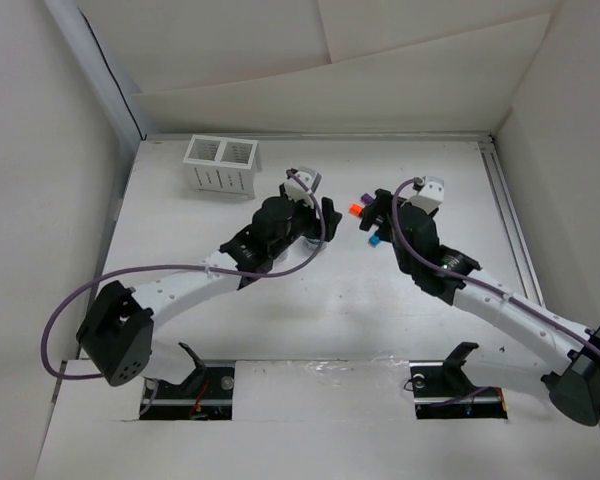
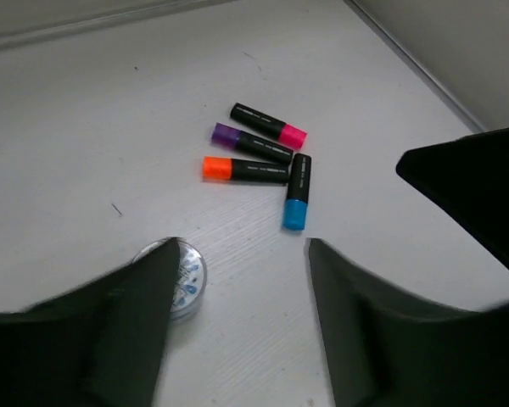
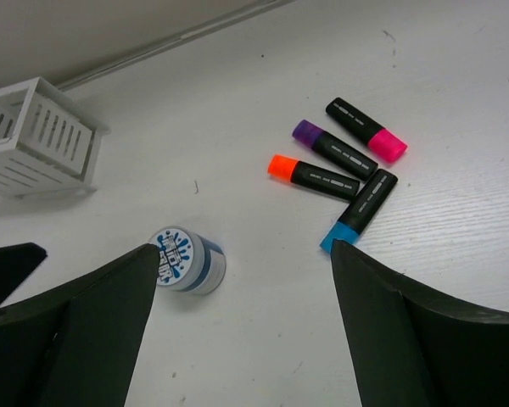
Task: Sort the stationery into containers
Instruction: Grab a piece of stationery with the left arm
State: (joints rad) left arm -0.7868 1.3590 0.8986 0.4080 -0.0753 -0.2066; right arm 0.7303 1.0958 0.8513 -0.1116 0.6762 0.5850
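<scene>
Four black highlighters lie together on the table: pink-capped, purple-capped, orange-capped and blue-capped. They also show in the right wrist view: pink, purple, orange, blue. A round blue-and-white roll stands to their left, and in the left wrist view the roll is half hidden behind my left finger. The white slotted organiser stands at the far left. My left gripper is open and empty over the table beside the roll. My right gripper is open and empty above the highlighters.
The two grippers face each other closely at the table's middle, with the highlighters below them. White walls enclose the table, and a rail runs along the right edge.
</scene>
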